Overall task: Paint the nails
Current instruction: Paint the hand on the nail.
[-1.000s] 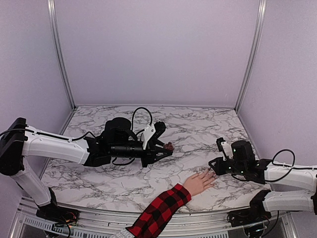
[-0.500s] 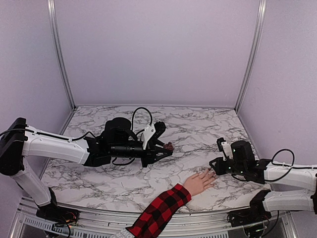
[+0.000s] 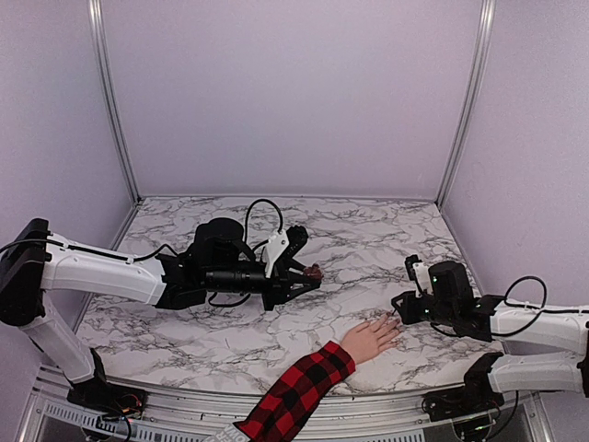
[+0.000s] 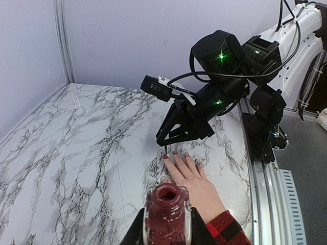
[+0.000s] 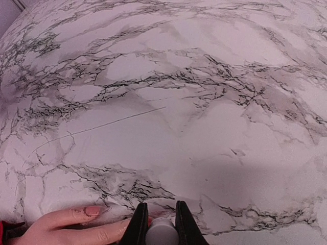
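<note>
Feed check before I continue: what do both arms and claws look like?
The left arm and right arm have white links, black joints and looping black cables. The left claw and right claw are black, two-fingered. Green lights glow on the right arm.

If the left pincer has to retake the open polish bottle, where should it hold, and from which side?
Grip the polish bottle by its wide body below the neck, coming in level from the side, as the left pincer holds it now. The mouth is uncapped and faces up, so a top approach or a tilt risks a spill.
</note>
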You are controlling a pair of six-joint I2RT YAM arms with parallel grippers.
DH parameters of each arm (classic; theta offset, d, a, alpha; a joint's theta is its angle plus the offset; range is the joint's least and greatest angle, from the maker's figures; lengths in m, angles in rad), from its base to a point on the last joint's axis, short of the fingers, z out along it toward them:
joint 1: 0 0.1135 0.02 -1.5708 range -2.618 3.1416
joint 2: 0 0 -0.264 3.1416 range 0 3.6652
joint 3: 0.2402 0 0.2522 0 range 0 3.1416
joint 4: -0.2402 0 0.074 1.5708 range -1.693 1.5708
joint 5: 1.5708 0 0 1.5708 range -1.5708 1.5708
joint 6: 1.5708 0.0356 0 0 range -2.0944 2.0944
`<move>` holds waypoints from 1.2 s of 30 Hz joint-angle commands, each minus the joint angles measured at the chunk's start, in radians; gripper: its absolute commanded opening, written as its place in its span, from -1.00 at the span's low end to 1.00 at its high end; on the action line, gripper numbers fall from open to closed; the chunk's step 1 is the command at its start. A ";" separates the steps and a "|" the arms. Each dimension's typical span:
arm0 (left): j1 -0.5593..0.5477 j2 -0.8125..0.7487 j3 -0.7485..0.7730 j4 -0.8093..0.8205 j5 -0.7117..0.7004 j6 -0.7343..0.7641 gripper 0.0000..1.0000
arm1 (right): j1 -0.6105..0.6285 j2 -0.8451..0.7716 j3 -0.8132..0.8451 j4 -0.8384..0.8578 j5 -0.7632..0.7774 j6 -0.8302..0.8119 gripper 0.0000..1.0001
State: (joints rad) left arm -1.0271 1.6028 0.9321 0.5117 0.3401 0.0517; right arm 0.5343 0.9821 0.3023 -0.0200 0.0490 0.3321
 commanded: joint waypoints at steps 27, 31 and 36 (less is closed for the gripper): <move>0.006 0.009 0.028 0.037 0.012 -0.001 -1.00 | -0.005 -0.058 0.007 0.046 -0.085 -0.030 -1.00; 0.006 0.008 0.030 0.037 0.012 -0.001 -1.00 | -0.005 -0.021 0.020 0.043 -0.078 -0.028 -1.00; 0.006 0.008 0.030 0.036 0.011 0.000 -1.00 | -0.005 0.012 0.033 0.038 -0.065 -0.024 -1.00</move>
State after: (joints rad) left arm -1.0264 1.6028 0.9321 0.5117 0.3405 0.0517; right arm 0.5343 0.9768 0.3023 0.0032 -0.0185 0.3130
